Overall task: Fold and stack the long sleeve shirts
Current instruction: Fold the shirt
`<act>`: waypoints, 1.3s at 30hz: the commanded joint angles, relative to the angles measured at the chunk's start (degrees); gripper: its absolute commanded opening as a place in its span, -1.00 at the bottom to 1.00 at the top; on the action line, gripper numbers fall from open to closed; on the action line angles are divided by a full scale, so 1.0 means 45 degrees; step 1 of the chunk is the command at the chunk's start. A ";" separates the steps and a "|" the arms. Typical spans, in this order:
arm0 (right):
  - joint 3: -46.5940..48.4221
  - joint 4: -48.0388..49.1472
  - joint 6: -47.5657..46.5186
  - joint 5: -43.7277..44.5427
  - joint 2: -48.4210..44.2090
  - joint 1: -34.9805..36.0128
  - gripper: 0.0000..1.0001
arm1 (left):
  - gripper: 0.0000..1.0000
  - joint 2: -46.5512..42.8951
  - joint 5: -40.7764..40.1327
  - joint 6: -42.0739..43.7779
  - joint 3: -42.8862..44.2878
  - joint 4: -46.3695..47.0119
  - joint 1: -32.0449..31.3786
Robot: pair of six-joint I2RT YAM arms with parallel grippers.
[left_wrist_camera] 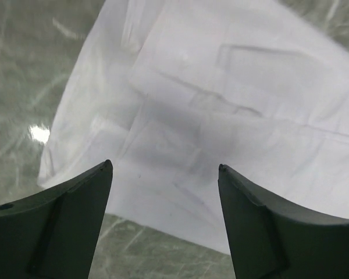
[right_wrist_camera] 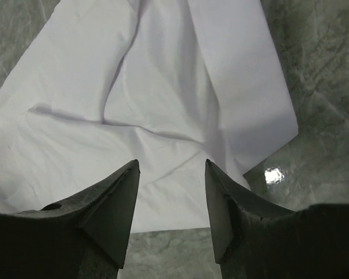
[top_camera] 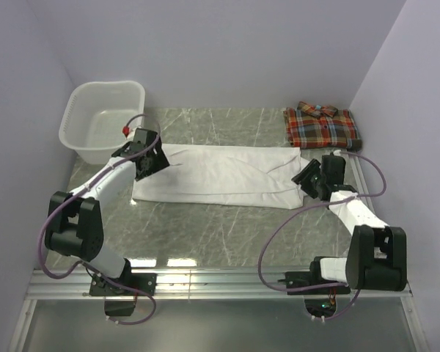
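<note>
The white long sleeve shirt [top_camera: 220,174] lies spread flat as a long band across the middle of the table. The plaid long sleeve shirt [top_camera: 321,126] rests folded at the back right. My left gripper [top_camera: 152,163] hovers over the white shirt's [left_wrist_camera: 232,104] left end, jaws wide apart with nothing between them [left_wrist_camera: 163,168]. Over the shirt's right end hangs my right gripper [top_camera: 305,179], open and empty [right_wrist_camera: 172,164]; the white cloth [right_wrist_camera: 151,104] and its near edge show between the fingers.
A white plastic laundry basket [top_camera: 103,125] stands at the back left, close to the left arm. Purple walls close in the left, back and right. The marble table [top_camera: 227,235] runs to a metal rail at the near edge.
</note>
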 commanded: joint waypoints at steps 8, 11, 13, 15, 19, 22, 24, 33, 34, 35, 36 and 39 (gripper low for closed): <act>0.1037 -0.3110 -0.0731 0.2658 -0.1205 0.2910 0.14 | 0.79 0.2711 -0.0455 0.3655 0.3582 0.1152 -0.0994; 0.0841 -0.2856 -0.0262 0.2580 -0.1049 0.3283 0.27 | 0.88 0.3727 -0.0455 0.4065 0.4405 0.1580 -0.1210; 0.1015 -0.2816 -0.0067 0.2657 -0.0698 0.3634 0.34 | 0.95 0.4486 -0.0436 0.4300 0.5008 0.1621 -0.1249; 0.1211 -0.2817 0.0012 0.2832 -0.0289 0.4023 0.37 | 0.95 0.5035 -0.0454 0.4417 0.5731 0.1523 -0.1250; 0.1776 -0.2582 0.0110 0.2912 0.0551 0.4396 0.37 | 0.93 0.6440 -0.0435 0.4185 0.6553 0.1153 -0.1191; 0.2225 -0.2601 0.0129 0.3184 0.1333 0.4572 0.32 | 0.91 0.6834 -0.0065 0.3268 0.6438 0.0762 -0.1016; 0.2344 -0.2447 0.0090 0.3243 0.1802 0.4592 0.30 | 0.90 0.6796 0.0053 0.2664 0.5775 0.0742 -0.0976; 0.2832 -0.2367 -0.0319 0.3205 0.3617 0.4612 0.29 | 0.89 0.5430 0.0676 0.0183 0.2748 -0.0251 -0.0430; 0.2988 -0.2367 -0.0378 0.2972 0.3775 0.4612 0.29 | 0.89 0.5023 0.0852 -0.0014 0.2455 -0.0273 -0.0178; 0.3086 -0.2367 -0.0436 0.2912 0.4066 0.4612 0.29 | 0.89 0.4786 0.1047 -0.0209 0.1698 -0.0274 -0.0021; 0.3203 -0.2367 -0.0514 0.2815 0.4224 0.4670 0.29 | 0.89 0.4533 0.1281 -0.0540 0.1323 -0.0293 0.0116; 0.3885 -0.2542 -0.1040 0.2580 0.4946 0.4748 0.29 | 0.89 0.3459 0.1712 -0.1049 -0.0122 -0.0468 0.0430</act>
